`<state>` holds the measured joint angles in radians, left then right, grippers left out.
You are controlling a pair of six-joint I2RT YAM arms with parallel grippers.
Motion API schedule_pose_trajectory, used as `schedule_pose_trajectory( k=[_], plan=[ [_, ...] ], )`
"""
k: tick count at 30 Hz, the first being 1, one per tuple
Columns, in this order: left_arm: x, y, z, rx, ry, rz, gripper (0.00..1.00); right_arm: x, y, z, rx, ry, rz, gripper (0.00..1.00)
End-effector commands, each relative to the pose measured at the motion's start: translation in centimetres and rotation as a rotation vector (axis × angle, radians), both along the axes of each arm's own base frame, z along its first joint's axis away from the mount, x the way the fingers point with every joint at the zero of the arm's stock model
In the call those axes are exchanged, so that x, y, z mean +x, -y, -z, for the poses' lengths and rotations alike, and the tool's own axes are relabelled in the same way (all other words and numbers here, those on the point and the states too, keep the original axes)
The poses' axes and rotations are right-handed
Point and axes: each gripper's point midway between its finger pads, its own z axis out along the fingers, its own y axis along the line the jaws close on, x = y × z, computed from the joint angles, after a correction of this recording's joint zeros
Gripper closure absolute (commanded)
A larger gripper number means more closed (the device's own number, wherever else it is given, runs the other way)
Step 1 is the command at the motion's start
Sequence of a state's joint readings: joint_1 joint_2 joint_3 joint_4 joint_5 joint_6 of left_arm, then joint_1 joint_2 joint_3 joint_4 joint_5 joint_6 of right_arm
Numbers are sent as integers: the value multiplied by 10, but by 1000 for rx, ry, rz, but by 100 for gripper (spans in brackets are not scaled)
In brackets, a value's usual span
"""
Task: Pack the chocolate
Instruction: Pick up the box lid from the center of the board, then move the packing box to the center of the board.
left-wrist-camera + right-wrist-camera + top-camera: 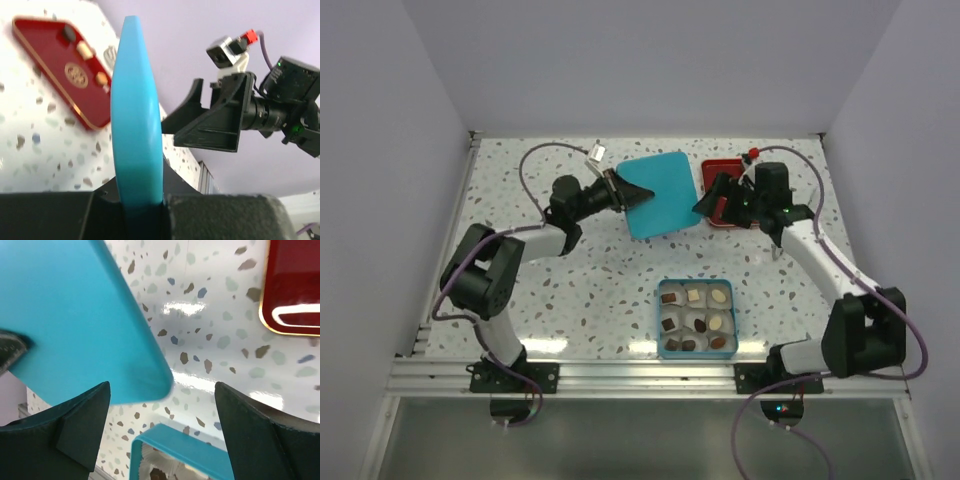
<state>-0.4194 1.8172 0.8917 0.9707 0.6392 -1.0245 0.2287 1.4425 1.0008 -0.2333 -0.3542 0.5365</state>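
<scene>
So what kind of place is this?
Probably a robot test booth: a left arm and a right arm bolted to a metal rail, blank white walls boxing in a speckled table.

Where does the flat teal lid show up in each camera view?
Top external: the teal lid is at centre back, its left edge clamped in the left gripper.
Left wrist: seen edge-on, upright down the middle.
Right wrist: fills the upper left.
Shared landmark: the red tray, close beside the lid in all three.
</scene>
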Motion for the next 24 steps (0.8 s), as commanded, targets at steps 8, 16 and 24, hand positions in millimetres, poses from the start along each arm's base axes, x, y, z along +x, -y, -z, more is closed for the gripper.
schedule_pose_trajectory(
  k=[8, 16, 24],
  plan=[
    [16, -50, -102, -21, 171, -152, 100, -124, 74, 3, -297, -202, 82, 19],
    [17, -71, -112, -31, 164, -141, 100, -184, 93, 11, -421, -366, 67, 27],
    [10, -65, -113, -58, 162, -72, 100, -212, 65, 61, -410, -478, -22, 35]
  ],
)
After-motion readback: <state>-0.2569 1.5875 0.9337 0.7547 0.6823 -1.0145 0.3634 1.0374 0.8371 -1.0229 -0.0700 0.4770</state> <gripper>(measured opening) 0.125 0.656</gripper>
